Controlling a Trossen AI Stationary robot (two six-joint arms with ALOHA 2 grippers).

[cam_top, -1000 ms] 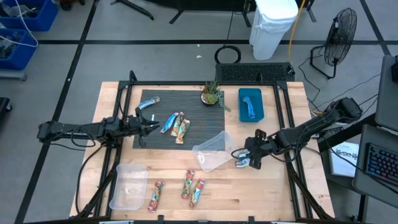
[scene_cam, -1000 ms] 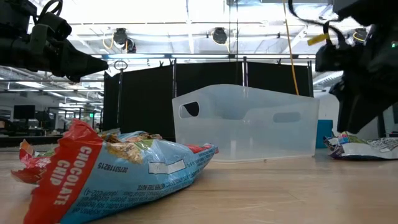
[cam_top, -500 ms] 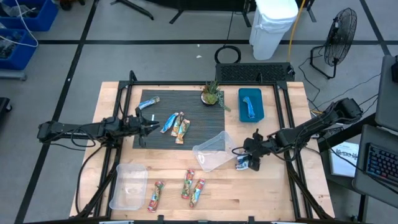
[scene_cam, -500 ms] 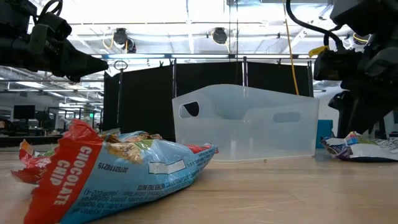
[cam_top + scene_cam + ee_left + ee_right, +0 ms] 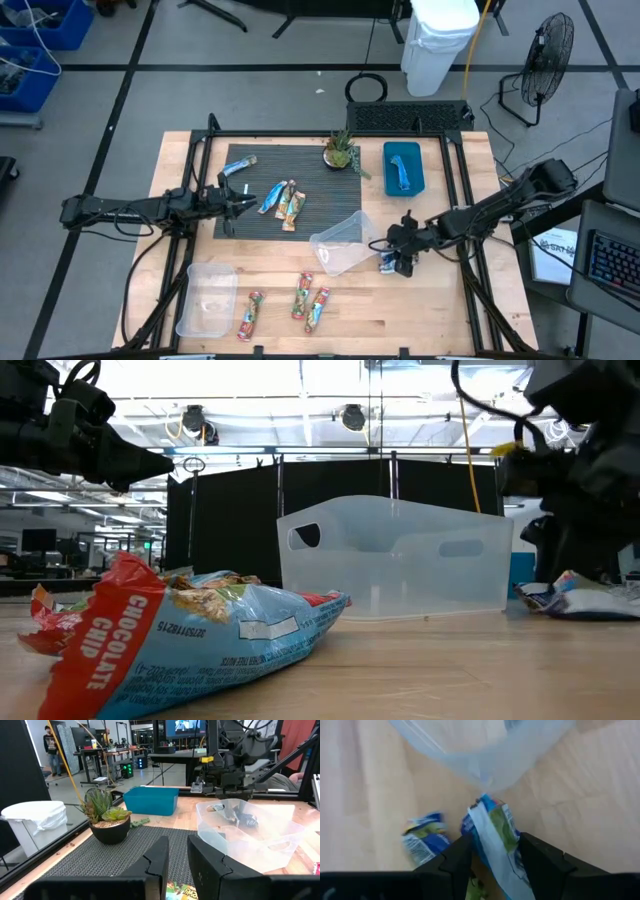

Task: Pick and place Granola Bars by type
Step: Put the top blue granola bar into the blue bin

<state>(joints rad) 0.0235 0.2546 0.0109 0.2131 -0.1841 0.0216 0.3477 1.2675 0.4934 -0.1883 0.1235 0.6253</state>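
Note:
Two granola bars lie on the wood right of the tilted clear bin (image 5: 338, 243). My right gripper (image 5: 402, 258) is down on them and is closing on the blue-green granola bar (image 5: 495, 837). A second blue bar (image 5: 422, 840) lies loose beside it. Four more bars (image 5: 283, 202) rest on the dark mat, and three others (image 5: 300, 303) lie near the table's near edge. One bar (image 5: 190, 635) fills the foreground of the low view. My left gripper (image 5: 245, 203) hovers over the mat's left part with a narrow gap between its fingers (image 5: 160, 857). My right gripper has the blue-green bar between its two open fingers (image 5: 457, 860), across the bar's width, at the wrapper's middle (image 5: 500, 852). The fingers slant down from the table's right side. The bar's far end (image 5: 484, 800) is down by the foot of the clear bin.
A second clear bin (image 5: 207, 298) stands at the near left. A blue tray (image 5: 404, 166) with one bar in it sits at the far right, beside a small potted plant (image 5: 342, 150). The mat (image 5: 250, 225) covers the far middle, and bare wood lies near the right edge.
My right gripper has moved down and a little toward the table's left, closer to the tilted clear bin, settling onto the two bars there. My left arm has kept still.

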